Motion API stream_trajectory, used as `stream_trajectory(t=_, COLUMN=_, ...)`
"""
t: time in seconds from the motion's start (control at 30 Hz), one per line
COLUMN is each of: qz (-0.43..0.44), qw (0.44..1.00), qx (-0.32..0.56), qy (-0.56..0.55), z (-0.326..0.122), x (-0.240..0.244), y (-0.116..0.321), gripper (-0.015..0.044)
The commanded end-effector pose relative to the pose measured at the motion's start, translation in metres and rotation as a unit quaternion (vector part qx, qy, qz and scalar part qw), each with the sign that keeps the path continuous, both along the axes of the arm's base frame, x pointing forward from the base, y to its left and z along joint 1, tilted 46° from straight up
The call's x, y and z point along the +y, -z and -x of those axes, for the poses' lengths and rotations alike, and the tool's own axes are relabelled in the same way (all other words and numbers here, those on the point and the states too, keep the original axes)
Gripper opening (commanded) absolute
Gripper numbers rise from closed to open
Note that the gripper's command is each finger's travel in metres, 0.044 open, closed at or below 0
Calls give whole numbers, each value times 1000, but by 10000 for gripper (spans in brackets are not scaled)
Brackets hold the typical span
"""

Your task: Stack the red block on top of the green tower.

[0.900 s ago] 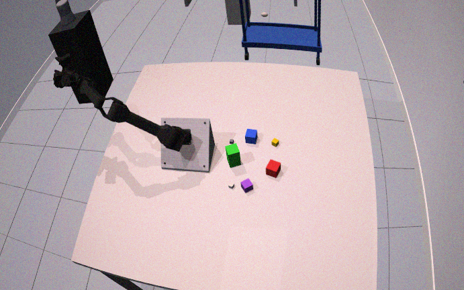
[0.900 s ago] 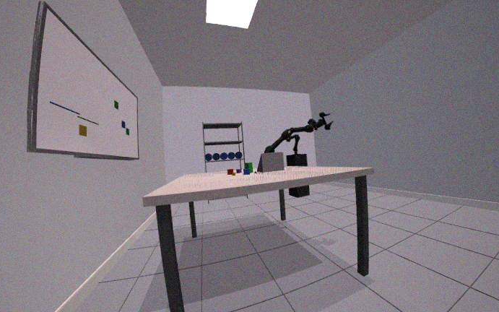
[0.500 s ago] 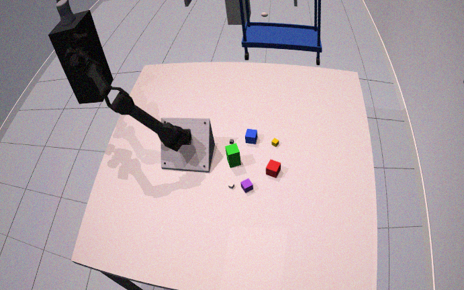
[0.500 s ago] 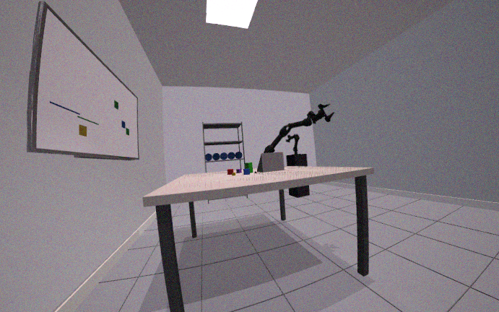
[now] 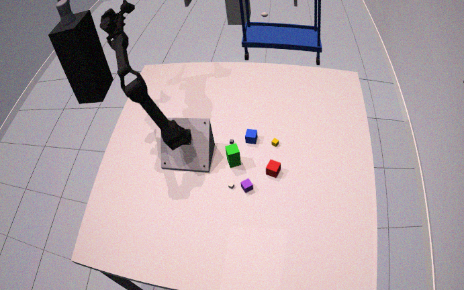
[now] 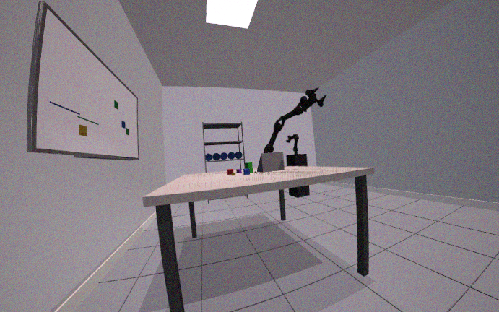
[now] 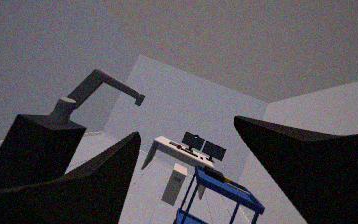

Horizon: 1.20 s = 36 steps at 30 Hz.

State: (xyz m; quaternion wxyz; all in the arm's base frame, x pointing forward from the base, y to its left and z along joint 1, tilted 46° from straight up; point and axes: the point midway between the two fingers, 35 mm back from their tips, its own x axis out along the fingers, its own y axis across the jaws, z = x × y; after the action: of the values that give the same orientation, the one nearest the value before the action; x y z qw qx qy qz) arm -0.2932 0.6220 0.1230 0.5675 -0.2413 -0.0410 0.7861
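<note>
The red block (image 5: pixel 273 168) (image 6: pixel 230 171) lies on the table, apart from the tower. The green tower (image 5: pixel 233 156) (image 6: pixel 248 167) stands upright beside the grey arm base, with nothing on top. My gripper (image 5: pixel 118 12) (image 6: pixel 320 92) (image 7: pixel 186 128) is open and empty. It is raised high, far from both the red block and the tower, beyond the far left part of the table in the top view. Neither block shows in the wrist view, which looks out at the room.
The table (image 5: pixel 298 234) (image 6: pixel 204 190) also holds a blue block (image 5: pixel 251 136) (image 6: pixel 246 171) behind the tower, a small yellow block (image 5: pixel 274 141), a purple block (image 5: pixel 247 185) and two tiny pieces near the tower. The grey base (image 5: pixel 186 158) (image 6: pixel 272 162) is left of the tower. A black pedestal (image 5: pixel 82 61) stands beyond the table.
</note>
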Motion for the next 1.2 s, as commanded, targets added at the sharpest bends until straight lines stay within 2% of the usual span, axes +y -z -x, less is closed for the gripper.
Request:
stream_trajectory(t=0.0, qz=35, qw=997, qx=3, qy=65, z=-62, x=14, y=10, gripper=440)
stream_trajectory(t=0.27, qz=103, qw=973, qx=9, qy=207, z=-205, x=22, y=28, gripper=440)
stream_trajectory(t=0.53, qz=164, qw=923, qx=26, qy=346, z=-339, x=-4, y=44, gripper=440)
stream_trajectory(t=0.83, qz=222, qw=839, qx=56, qy=494, z=-472, x=-68, y=58, gripper=440)
stream_trajectory(t=1.17, qz=270, qw=711, qx=87, qy=643, z=-591, x=-174, y=67, gripper=440)
